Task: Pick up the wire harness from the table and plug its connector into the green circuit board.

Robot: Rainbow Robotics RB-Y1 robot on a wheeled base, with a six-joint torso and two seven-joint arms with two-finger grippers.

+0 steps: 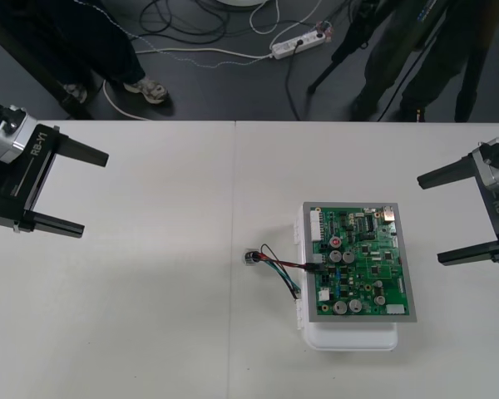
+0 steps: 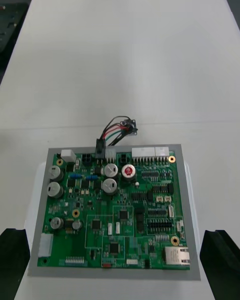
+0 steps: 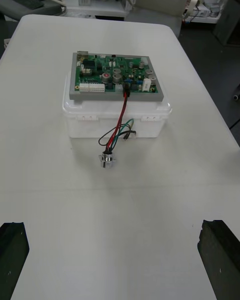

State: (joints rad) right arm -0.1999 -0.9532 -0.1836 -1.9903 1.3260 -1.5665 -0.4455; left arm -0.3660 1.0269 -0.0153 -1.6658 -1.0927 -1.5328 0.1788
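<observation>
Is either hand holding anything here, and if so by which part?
Nothing is held. The left hand and right hand wait open at their sides; the wire harness lies untouched, its plug in the green circuit board.

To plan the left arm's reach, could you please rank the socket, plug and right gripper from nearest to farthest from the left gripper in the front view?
From the left gripper:
1. Socket: on the table, left of the board.
2. Plug: at the board's left edge.
3. Right gripper: past the board's right side.
</observation>
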